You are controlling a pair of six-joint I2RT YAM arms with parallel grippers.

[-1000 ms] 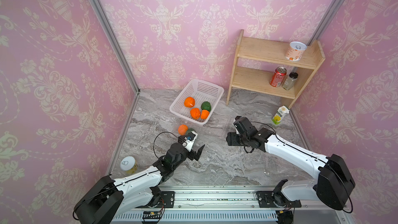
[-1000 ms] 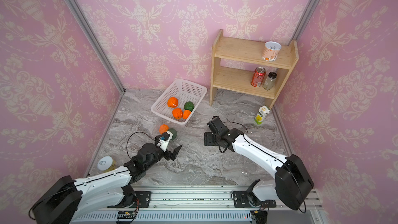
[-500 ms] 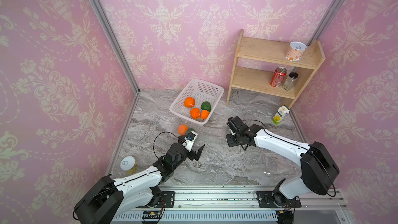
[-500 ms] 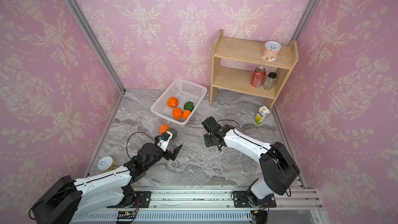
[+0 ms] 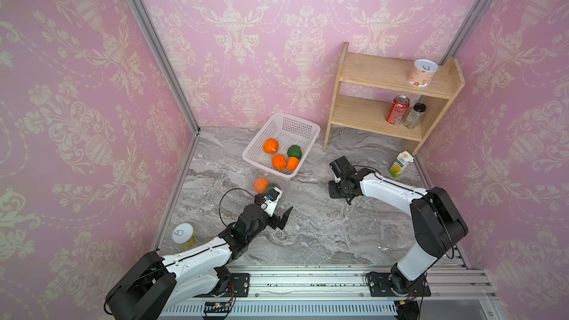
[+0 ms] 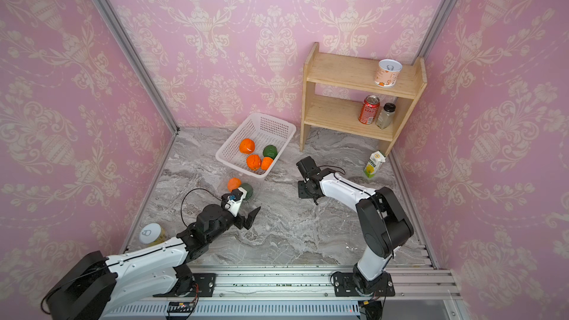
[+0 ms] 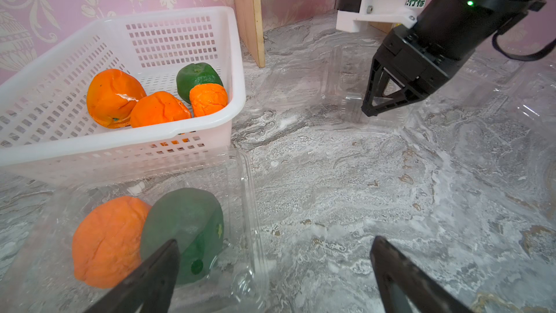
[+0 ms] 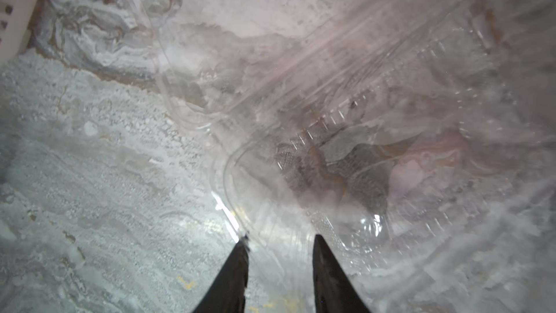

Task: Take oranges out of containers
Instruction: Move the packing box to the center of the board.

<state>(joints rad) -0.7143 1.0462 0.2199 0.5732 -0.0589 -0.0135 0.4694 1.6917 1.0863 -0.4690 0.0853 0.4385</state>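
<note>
Orange sits in a clear container just ahead and left of the wide-open left gripper, the nearer arm; right gripper, jaws narrowly apart, straddles an empty container rim.

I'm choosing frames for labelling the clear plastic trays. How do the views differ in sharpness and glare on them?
Left wrist view: sharp, the near tray readable by rim highlights around its orange. Right wrist view: soft and smeared, another tray showing a bright glare streak on its rim. Both top views: evenly lit, trays almost invisible against the marble table.
</note>
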